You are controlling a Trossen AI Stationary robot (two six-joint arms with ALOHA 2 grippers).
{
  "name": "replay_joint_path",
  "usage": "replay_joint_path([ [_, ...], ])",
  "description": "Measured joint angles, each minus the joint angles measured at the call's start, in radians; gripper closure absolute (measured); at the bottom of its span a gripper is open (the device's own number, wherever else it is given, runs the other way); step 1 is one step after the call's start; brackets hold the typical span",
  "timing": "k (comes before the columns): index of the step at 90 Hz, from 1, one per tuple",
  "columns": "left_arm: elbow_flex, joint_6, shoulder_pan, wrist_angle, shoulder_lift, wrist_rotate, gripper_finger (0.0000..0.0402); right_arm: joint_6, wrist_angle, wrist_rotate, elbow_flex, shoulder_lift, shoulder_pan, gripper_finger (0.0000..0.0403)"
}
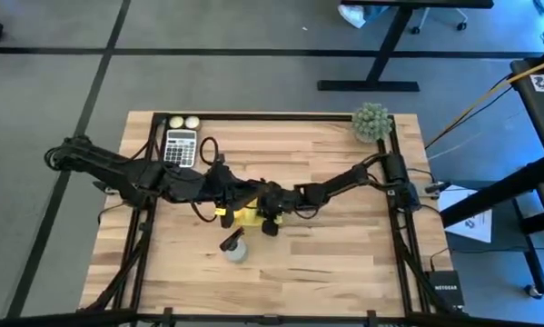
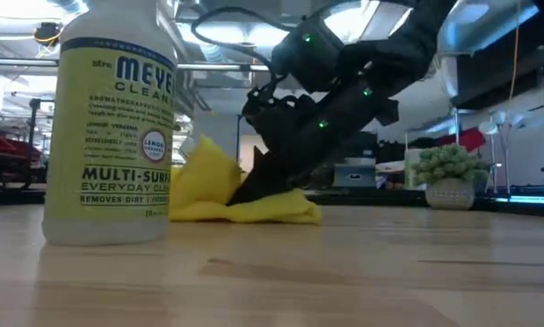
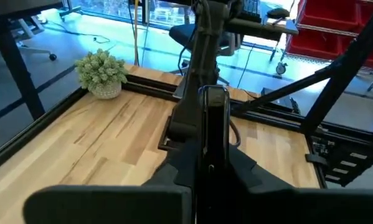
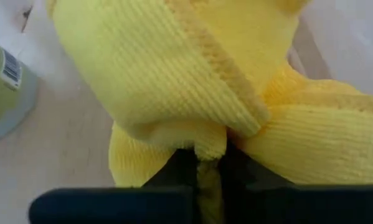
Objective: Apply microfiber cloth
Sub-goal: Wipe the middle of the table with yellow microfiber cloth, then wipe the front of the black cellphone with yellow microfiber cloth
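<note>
The yellow microfiber cloth (image 1: 245, 216) lies bunched at the table's middle, its underside on the wood (image 2: 253, 211). My right gripper (image 1: 270, 221) reaches in from the right and is shut on the cloth (image 4: 174, 81). My left gripper (image 1: 256, 196) comes from the left, just beyond the cloth. It is shut on a black smartphone (image 3: 214, 130), seen edge-on in the left wrist view. The spray bottle (image 1: 235, 248) stands just nearer than the cloth. My left gripper has the smartphone between its two fingers by its lower part (image 3: 210, 177); the phone stands on edge, pointing away from the wrist. Whether it touches the table does not show. My right gripper pinches a fold of the cloth (image 4: 208, 152) between its fingertips, slanting down from the right. The cloth's lower part rests on the table, with one hump raised (image 2: 206, 168).
A calculator (image 1: 181, 146) and two pale balls (image 1: 184, 121) lie at the far left. A small potted plant (image 1: 371, 122) stands at the far right corner. Bare wood stretches across the near right part of the table (image 1: 344, 263).
</note>
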Motion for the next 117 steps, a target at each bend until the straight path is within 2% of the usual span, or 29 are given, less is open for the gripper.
replay_joint_path([
  [14, 0.000, 0.009, 0.001, -0.003, 0.000, 0.000, 0.0386, 0.035, -0.124, 0.031, 0.006, -0.011, 0.099, 0.0393],
  [29, 0.000, 0.009, 0.000, -0.032, 0.000, 0.001, 0.0386, 0.150, -0.249, 0.105, 0.006, -0.052, 0.170, 0.0393],
  [38, 0.000, 0.004, 0.001, -0.054, 0.000, 0.000, 0.0386, 0.227, -0.437, 0.131, 0.006, -0.112, 0.205, 0.0393],
  [66, 0.000, -0.001, 0.009, -0.103, 0.000, 0.017, 0.0386, 0.481, -0.873, 0.135, -0.007, -0.251, 0.360, 0.0393],
  [79, 0.000, 0.004, 0.024, -0.099, 0.000, 0.017, 0.0386, 0.633, -1.098, 0.188, -0.013, -0.345, 0.435, 0.0393],
  [94, 0.000, 0.006, 0.063, -0.032, 0.026, 0.043, 0.0386, 0.824, -1.252, 0.313, -0.010, -0.511, 0.521, 0.0393],
  [107, 0.000, 0.007, 0.116, 0.095, 0.123, 0.196, 0.0386, 0.996, -1.307, 0.503, -0.008, -0.641, 0.624, 0.0393],
  [117, 0.000, 0.007, 0.151, 0.232, 0.227, 0.289, 0.0386, 1.082, -1.305, 0.626, -0.008, -0.687, 0.702, 0.0393],
])
